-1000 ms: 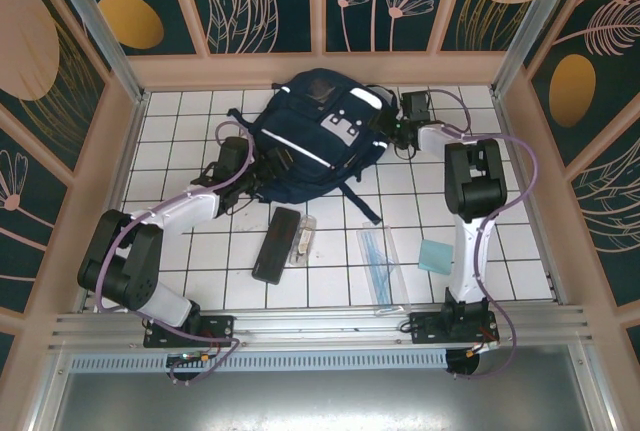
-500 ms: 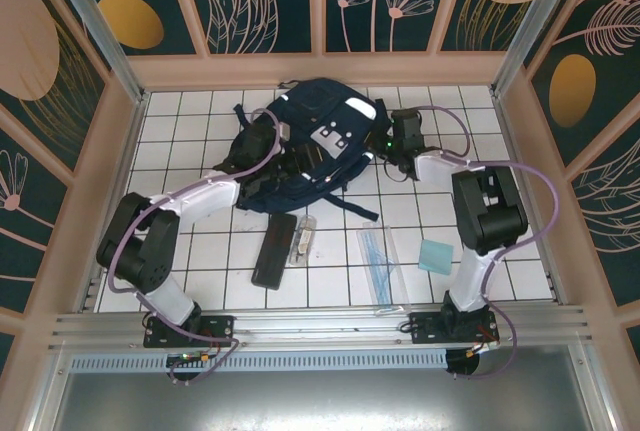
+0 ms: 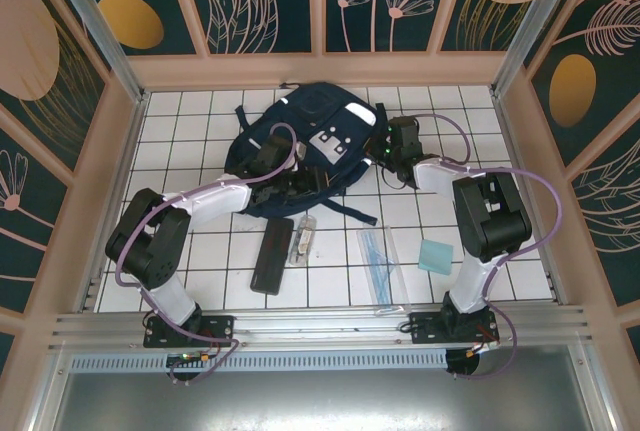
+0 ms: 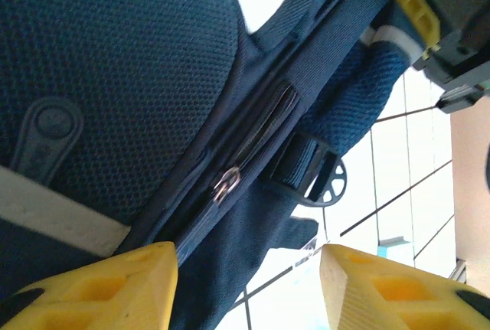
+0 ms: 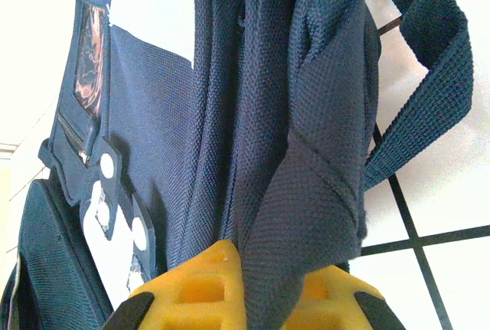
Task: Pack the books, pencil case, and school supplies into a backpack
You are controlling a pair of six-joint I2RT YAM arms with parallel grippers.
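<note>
The navy backpack (image 3: 312, 141) lies at the back middle of the tiled floor, white stripes and grey patch facing up. My right gripper (image 5: 272, 284) is shut on a fold of the backpack's dark strap (image 5: 321, 154) at the bag's right side (image 3: 385, 143). My left gripper (image 4: 249, 288) sits at the bag's lower edge (image 3: 300, 177), jaws apart over the zipper seam, with the zipper pull (image 4: 226, 183) just ahead. In front of the bag lie the black pencil case (image 3: 272, 254), a clear tube (image 3: 303, 239), the ruler set (image 3: 378, 259) and a teal pad (image 3: 436, 256). The books are out of view.
Wooden walls (image 3: 115, 171) close in the floor on the left, back and right. A metal rail (image 3: 320, 326) runs along the near edge by the arm bases. A strap buckle (image 4: 318, 177) hangs just beyond the zipper.
The backpack has turned and slid left. My right gripper closed on the strap and moved left with it. My left gripper travelled right along the bag's lower edge, its jaws narrowing.
</note>
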